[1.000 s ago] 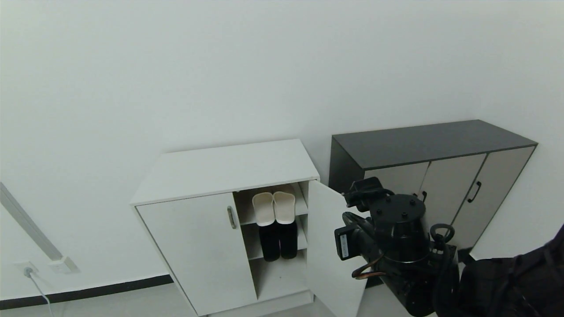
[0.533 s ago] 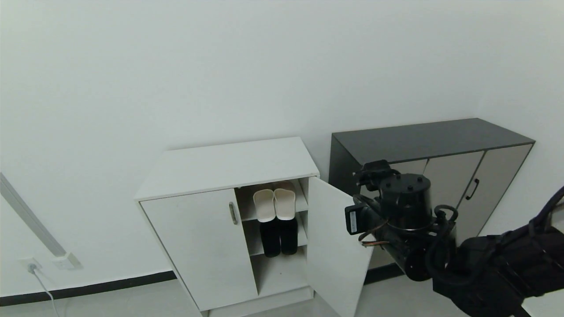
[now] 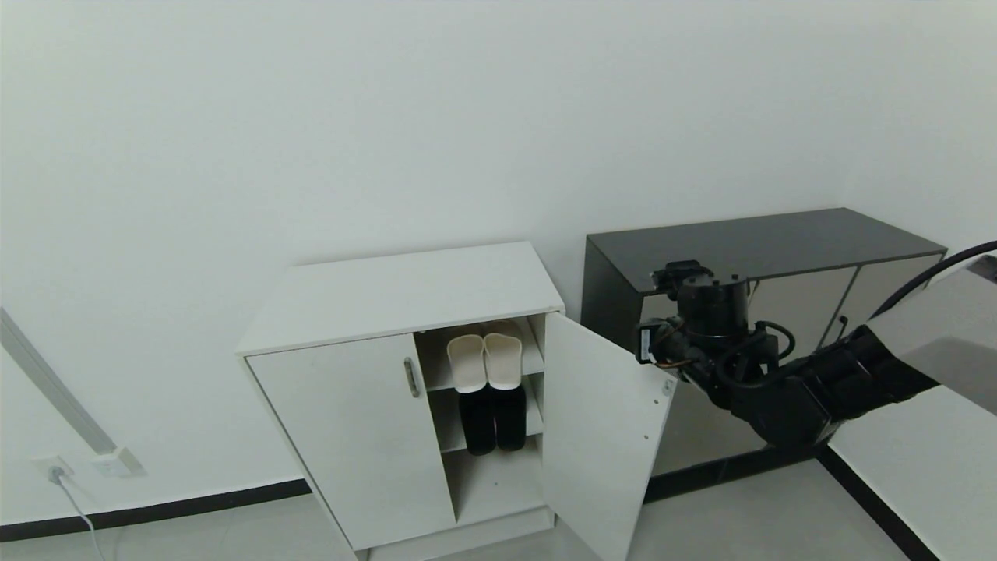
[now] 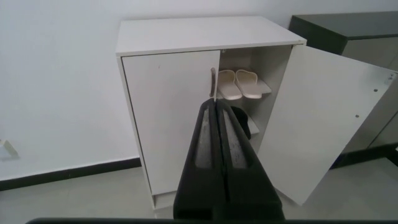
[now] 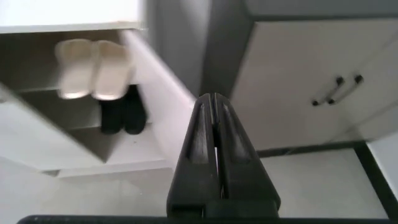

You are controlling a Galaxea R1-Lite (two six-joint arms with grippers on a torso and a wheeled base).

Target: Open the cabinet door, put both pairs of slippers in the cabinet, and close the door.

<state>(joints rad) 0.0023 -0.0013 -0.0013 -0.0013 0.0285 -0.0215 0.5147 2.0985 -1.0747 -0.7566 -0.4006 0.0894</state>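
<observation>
Both pairs, white slippers [image 3: 484,361] and black slippers [image 3: 492,421], sit shelved beyond the clenched, empty right jaws; left jaws clenched too. Open cabinet door [image 3: 604,436] just ahead — probably light, stiff — push near its free edge.

Matt white cabinet [image 3: 397,296], metal handle [image 3: 409,377], smooth cream slippers [image 3: 467,365]

Bare white room corner with a low sideboard

A plain white wall [image 3: 389,117] fills 12 o'clock, with a black skirting strip [image 3: 156,516] at its foot above the pale grey floor [image 3: 748,522]. At 3 o'clock stands a dark-topped sideboard with grey doors [image 3: 763,245]. At 8 o'clock a white wall socket [image 3: 48,470] sits below slanted white trunking [image 3: 47,389].
</observation>
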